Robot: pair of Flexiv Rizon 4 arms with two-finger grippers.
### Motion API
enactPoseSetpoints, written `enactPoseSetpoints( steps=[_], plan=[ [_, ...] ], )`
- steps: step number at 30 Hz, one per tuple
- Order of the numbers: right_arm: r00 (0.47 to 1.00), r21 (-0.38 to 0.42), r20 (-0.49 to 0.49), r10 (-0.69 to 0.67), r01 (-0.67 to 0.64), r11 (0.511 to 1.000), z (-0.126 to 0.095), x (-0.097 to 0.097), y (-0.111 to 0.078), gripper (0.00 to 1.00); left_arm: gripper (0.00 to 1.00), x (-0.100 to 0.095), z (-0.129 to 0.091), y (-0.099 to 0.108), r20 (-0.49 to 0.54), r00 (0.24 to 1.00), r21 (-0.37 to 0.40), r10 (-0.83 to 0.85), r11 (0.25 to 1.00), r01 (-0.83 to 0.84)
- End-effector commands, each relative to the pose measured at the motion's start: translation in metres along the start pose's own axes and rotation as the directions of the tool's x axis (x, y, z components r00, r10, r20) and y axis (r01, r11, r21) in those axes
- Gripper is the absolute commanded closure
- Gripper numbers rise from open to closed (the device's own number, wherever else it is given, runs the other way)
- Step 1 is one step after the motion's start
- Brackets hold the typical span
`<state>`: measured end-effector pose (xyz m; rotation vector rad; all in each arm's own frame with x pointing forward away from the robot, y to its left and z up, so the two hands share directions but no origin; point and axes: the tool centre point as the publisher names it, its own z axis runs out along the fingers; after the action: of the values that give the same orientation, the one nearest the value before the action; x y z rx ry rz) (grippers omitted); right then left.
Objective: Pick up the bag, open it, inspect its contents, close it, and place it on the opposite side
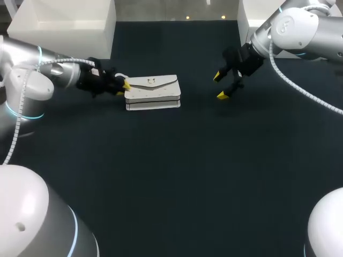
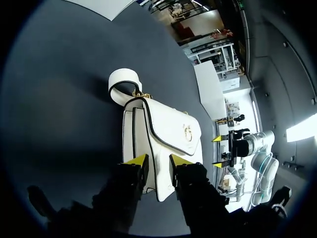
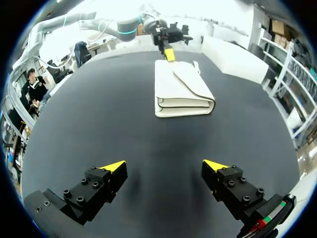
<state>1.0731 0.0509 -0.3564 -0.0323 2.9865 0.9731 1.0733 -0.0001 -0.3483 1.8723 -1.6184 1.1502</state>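
A white flap bag with dark trim lies flat on the dark table, its flap down and a small gold clasp on the flap. Its strap loop curls out at the end near my left gripper. My left gripper sits at the bag's left end. In the left wrist view the left gripper is slightly open, straddling the near edge of the bag. My right gripper hovers wide open to the bag's right, holding nothing. From the right wrist view the bag lies well ahead of the right gripper.
A large white box stands at the back left of the table and another white box at the back right. Dark tabletop stretches in front of the bag toward the near edge.
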Motion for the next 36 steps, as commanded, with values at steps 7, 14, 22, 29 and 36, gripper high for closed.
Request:
enactPoseSetpoints(
  steps=[7,14,22,29,36],
  plan=[
    [1.000,-0.001,-0.004,-0.001,0.001,1.000,0.000,-0.002,0.000,0.00,0.67,-0.002,-0.015,-0.002,-0.003,1.000,-0.063,-0.008,0.998,0.008],
    [1.000,-0.001,-0.004,-0.001,0.001,1.000,0.000,-0.002,0.000,0.00,0.64,-0.007,-0.009,-0.005,-0.003,0.999,-0.143,-0.036,0.989,0.035],
    [1.000,-0.001,-0.004,-0.001,0.001,1.000,0.000,-0.002,0.000,0.00,0.66,-0.006,-0.001,-0.006,-0.013,0.999,-0.183,-0.051,0.982,0.048],
    [1.000,-0.001,-0.004,-0.001,0.001,1.000,0.000,-0.002,0.000,0.00,0.78,-0.004,0.003,-0.007,-0.009,0.999,-0.196,-0.053,0.979,0.050],
    [1.000,-0.001,-0.004,-0.001,0.001,1.000,0.000,-0.002,0.000,0.00,1.00,-0.001,0.006,-0.005,-0.009,0.999,-0.203,-0.049,0.978,0.046]
  ],
)
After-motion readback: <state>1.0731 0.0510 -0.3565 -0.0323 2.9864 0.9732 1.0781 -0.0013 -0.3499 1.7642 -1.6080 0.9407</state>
